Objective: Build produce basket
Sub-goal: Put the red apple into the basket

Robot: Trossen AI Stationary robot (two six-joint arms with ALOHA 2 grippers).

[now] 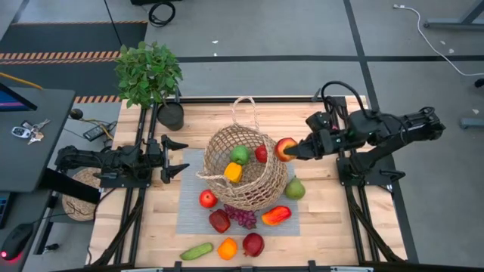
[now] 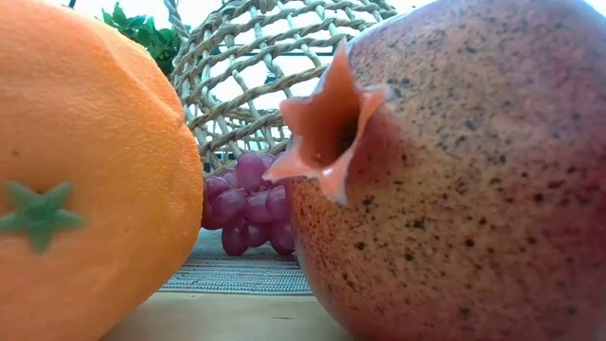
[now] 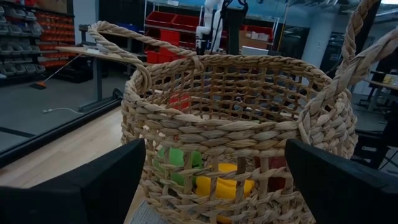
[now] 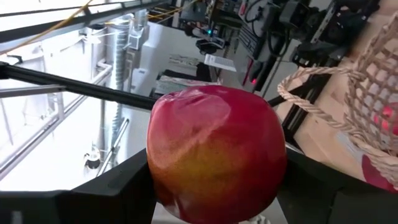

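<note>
This looks like a robotics lab or workshop: red storage bins (image 3: 174, 20) on metal shelving, hazard-striped tape (image 1: 57, 55) on grey concrete floor, cables, and perhaps another robot arm (image 3: 210, 25) behind.

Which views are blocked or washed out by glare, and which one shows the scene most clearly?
Low view: the orange and pomegranate fill the frame, with bright backlight behind the basket. Right wrist view: the apple in the right gripper hides much, and the left side is overexposed. High view: evenly lit, clearest.
</note>
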